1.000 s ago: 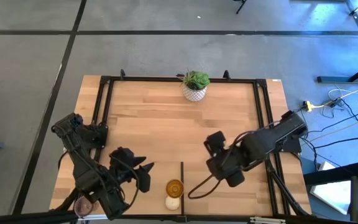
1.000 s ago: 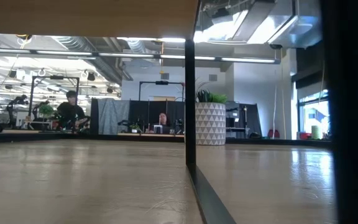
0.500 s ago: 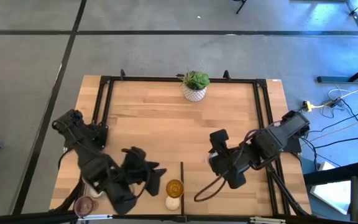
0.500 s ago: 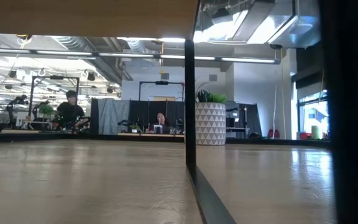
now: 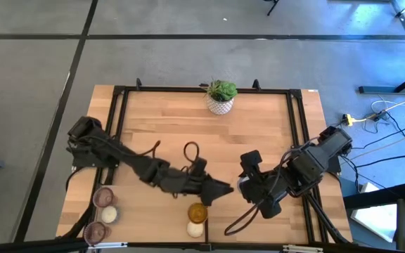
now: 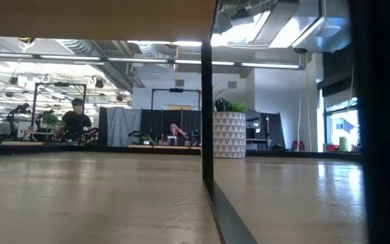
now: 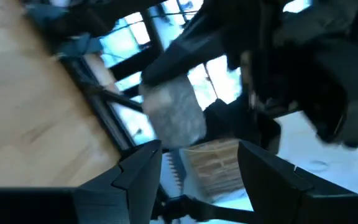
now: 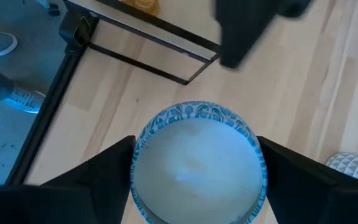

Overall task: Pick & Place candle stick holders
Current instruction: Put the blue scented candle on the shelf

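1. The right gripper grips a white, blue-patterned candle holder above the table; keep it level.
2. The left gripper, spread and seemingly empty, reaches toward it near the amber holder; avoid collision.

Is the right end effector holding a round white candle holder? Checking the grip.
Yes: the round white candle holder with a blue patterned rim sits between the right end effector fingers.

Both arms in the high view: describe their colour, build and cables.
The left arm and right arm are black and made of chunky jointed segments. Thin black cables loop loosely beside each. The left gripper ends in two dark, flat, angular fingers.
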{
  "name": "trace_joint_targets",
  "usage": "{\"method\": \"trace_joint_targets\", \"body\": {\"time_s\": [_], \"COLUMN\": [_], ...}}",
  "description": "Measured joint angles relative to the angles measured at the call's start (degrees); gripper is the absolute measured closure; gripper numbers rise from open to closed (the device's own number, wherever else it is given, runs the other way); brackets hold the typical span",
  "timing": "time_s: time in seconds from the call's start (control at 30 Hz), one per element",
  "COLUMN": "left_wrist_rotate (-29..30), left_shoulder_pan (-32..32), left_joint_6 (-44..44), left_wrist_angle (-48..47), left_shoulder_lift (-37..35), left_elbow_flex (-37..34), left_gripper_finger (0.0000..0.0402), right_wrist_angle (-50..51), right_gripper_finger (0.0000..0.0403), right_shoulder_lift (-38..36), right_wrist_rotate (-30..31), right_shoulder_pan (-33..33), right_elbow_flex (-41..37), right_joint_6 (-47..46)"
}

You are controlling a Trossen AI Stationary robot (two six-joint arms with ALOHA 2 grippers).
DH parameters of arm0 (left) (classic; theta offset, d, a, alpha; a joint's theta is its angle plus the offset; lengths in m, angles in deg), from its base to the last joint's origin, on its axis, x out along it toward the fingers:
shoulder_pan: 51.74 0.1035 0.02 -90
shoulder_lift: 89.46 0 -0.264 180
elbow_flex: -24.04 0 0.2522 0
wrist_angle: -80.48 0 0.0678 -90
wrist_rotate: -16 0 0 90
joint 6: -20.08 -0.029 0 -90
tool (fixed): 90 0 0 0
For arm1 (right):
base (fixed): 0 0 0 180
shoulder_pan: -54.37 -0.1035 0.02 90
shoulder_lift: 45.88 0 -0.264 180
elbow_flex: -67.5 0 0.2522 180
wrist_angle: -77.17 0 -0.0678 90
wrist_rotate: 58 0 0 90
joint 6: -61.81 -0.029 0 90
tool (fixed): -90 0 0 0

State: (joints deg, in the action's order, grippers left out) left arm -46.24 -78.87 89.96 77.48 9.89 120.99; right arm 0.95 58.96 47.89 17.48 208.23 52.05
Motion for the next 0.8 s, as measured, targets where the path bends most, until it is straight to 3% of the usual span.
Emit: {"method": "trace_joint_targets", "body": {"time_s": [0.43,0.8], "left_wrist_rotate": [-6.94,-10.4], "left_shoulder_pan": [4.67,7.81], "left_joint_6": [-0.63,1.89], "left_wrist_angle": [-1.35,-1.41], "left_shoulder_lift": [-0.45,-0.44], "left_elbow_flex": [-0.95,-0.95], "left_gripper_finger": [0.0188,0.0107], "right_wrist_angle": [0.0,0.0], "right_gripper_finger": [0.0108,0.0108], "right_shoulder_lift": [0.0,0.02], "right_wrist_rotate": [2.51,2.6], "right_shoulder_pan": [2.64,4.27], "right_elbow_flex": [0.0,0.0], "right_joint_6": [-0.26,1.19]}}
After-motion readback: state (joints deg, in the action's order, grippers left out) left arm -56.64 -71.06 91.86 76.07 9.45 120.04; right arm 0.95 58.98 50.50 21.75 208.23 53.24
